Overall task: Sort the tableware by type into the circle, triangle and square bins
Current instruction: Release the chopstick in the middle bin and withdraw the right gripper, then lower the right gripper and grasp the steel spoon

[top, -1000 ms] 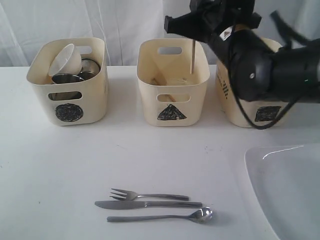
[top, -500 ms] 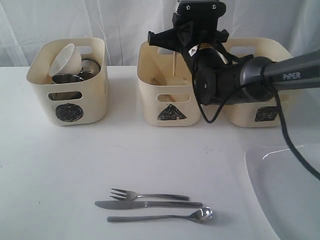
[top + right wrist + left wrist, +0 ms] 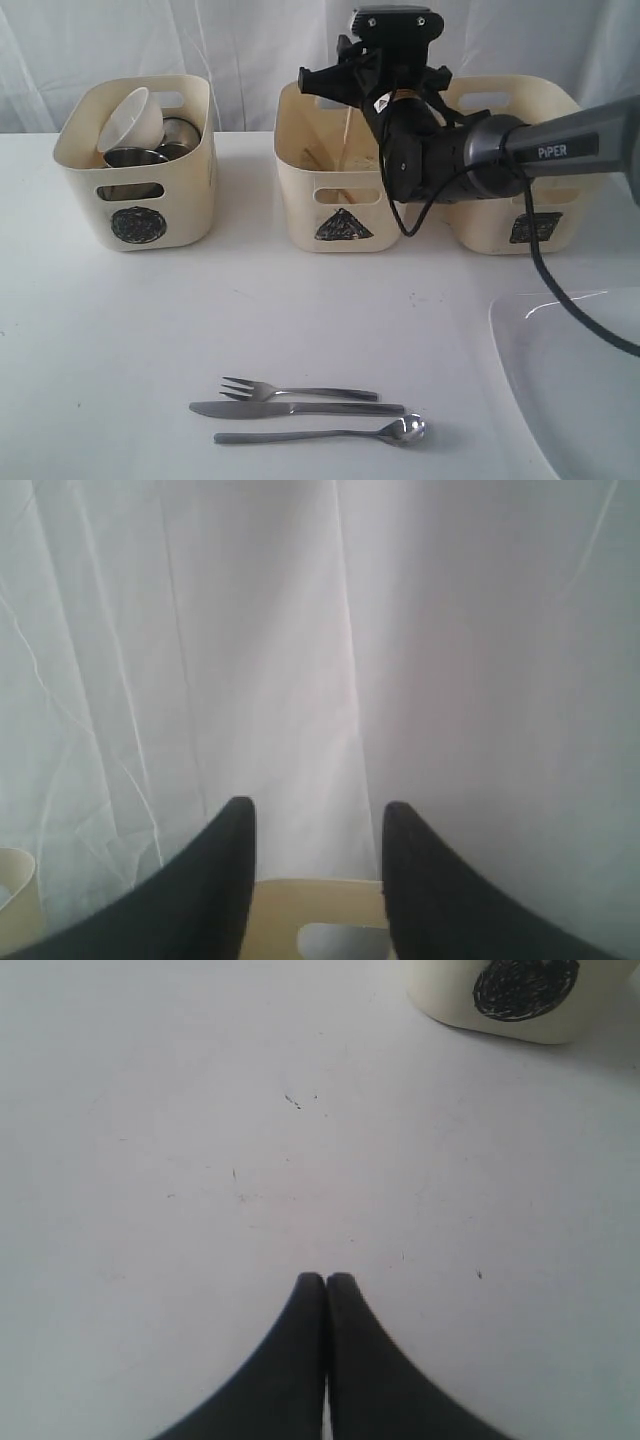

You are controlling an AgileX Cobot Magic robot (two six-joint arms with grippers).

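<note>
Landmark: triangle bin (image 3: 300, 195), the middle one of three tubs at the back of the table (image 3: 200, 300).

Right gripper (image 3: 312, 815): up over the triangle bin's opening, pointing across it at the curtain (image 3: 300, 630) behind. Fingers (image 3: 215, 880) are parted with a moderate gap and nothing between them. The bin's far rim and handle slot show just under the tips.

Inside the triangle bin: a pale upright streak (image 3: 346, 125) sits directly below the gripper. It looks chopstick-like but is too blurred to call. One wooden chopstick (image 3: 307, 157) lies slanted against the inner wall, and brown wood also shows through the front handle slot.

Circle bin (image 3: 135, 200): left of the triangle bin in the exterior view, with a gap between them. It holds the small white bowl (image 3: 132, 118), tipped on its side on top of the steel cups (image 3: 135, 157).

Square bin (image 3: 560, 200): right of the triangle bin, partly hidden by the right arm. Can't see its contents.

Fork (image 3: 300, 391), knife (image 3: 295, 408), spoon (image 3: 320, 435): flat on the table well in front of the triangle bin, parallel and close together, fork nearest the bin.

Plate (image 3: 570, 380): front-right of the triangle bin, cut off by the frame edge.

Left gripper (image 3: 325, 1285): fingers pressed together, empty, low over bare table on the circle-bin side of the triangle bin.
</note>
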